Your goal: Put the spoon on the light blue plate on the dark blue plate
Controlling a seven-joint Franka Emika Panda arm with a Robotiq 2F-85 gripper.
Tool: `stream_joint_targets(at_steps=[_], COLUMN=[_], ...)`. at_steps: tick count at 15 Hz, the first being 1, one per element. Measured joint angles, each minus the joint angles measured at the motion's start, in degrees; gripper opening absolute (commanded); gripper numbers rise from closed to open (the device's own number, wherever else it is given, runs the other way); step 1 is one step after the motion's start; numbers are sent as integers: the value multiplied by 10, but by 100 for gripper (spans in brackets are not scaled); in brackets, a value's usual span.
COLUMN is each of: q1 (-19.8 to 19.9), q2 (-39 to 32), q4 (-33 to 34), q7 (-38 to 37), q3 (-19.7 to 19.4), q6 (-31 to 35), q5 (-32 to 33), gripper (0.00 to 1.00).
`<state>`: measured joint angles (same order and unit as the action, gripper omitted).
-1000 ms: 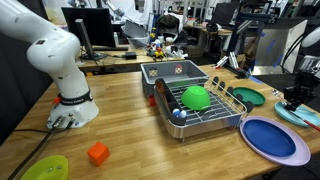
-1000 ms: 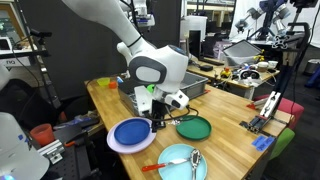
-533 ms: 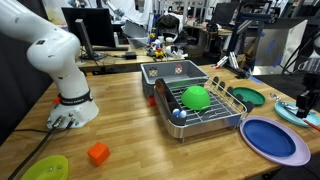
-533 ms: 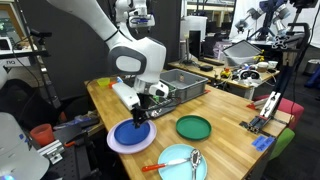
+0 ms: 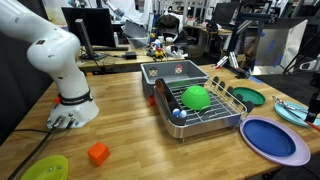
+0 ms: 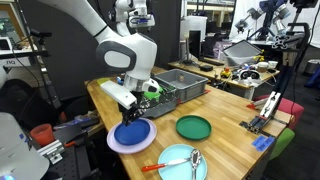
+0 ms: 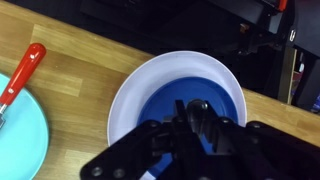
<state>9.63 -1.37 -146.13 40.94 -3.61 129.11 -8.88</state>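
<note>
My gripper [image 7: 197, 120] hangs over the middle of the dark blue plate [image 7: 160, 100]. It is shut on a small grey spoon [image 7: 197, 108], whose rounded bowl shows between the fingers. In an exterior view the gripper [image 6: 130, 112] is a little above that plate [image 6: 137, 136]. The light blue plate [image 6: 176, 160] lies nearer the table's front, and a silvery spoon [image 6: 195, 159] lies on it. The light blue plate also shows at the wrist view's left edge [image 7: 25, 135]. Both plates show in an exterior view: dark blue [image 5: 272, 138], light blue [image 5: 300, 115].
A dark green plate [image 6: 194, 127] [image 5: 248, 97] lies next to the blue plates. A red-handled utensil [image 7: 22, 75] [image 6: 150, 166] rests with its head on the light blue plate. A wire dish rack [image 5: 215, 118] holds a green bowl [image 5: 195, 97]. The table edge runs behind the dark blue plate.
The arm has swung to above the dark blue plate. In the exterior view from the rack side it has slid out at the right edge.
</note>
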Motion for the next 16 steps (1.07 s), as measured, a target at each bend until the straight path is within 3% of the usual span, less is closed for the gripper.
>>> stream_joint_targets(at_steps=[4, 5, 8, 16], q1=[0, 0, -5, -59], q2=[0, 0, -2, -1], q4=[0, 0, -1, -55], q7=[1, 1, 1, 2], q3=[0, 0, 0, 11], q6=[0, 0, 0, 10], q5=[0, 0, 14, 202], gripper=[20, 5, 5, 5])
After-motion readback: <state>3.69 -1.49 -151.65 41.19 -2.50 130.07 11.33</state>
